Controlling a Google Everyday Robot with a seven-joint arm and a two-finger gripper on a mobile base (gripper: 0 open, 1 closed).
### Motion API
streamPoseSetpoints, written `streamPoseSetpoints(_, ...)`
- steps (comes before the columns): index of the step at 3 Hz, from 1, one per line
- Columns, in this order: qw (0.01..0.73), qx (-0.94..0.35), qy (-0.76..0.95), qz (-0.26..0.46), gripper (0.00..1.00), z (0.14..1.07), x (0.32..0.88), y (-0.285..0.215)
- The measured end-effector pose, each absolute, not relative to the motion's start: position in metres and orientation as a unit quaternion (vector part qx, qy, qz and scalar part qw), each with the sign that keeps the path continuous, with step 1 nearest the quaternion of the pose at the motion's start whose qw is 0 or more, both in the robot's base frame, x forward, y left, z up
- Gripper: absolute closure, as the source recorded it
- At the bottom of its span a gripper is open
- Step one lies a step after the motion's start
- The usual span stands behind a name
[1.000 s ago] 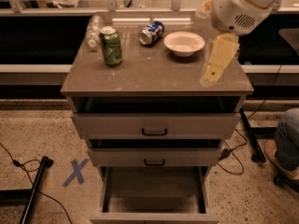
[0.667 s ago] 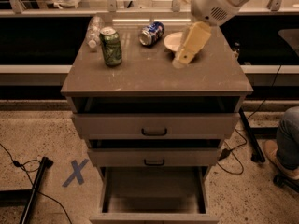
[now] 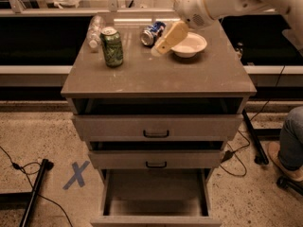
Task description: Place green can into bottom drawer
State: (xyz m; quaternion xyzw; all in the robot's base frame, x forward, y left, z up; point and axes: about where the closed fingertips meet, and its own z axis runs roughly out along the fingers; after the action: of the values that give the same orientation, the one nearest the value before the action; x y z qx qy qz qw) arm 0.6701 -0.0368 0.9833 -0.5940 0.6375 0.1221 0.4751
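Note:
The green can (image 3: 112, 47) stands upright at the back left of the cabinet top (image 3: 189, 77). My gripper (image 3: 163, 44) hangs over the back middle of the top, to the right of the green can and apart from it, between the blue can and the bowl. The bottom drawer (image 3: 156, 193) is pulled out below the two upper drawers, and its grey inside shows nothing in it.
A blue can (image 3: 152, 33) lies on its side at the back. A white bowl (image 3: 189, 45) sits to its right. A clear plastic bottle (image 3: 95, 28) lies behind the green can. A blue X (image 3: 76, 174) marks the floor at left. A seated person's leg (image 3: 289, 141) is at right.
My arm and gripper have swung left across the cabinet top, from the right edge to beside the blue can and bowl. The green can has not moved.

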Motion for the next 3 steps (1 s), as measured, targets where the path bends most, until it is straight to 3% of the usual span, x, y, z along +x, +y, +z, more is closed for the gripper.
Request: streamPoseSetpoints(3, 0.528, -0.569, 0.613, 0.149, 0.0, 0.973, 0.699, 0.019)
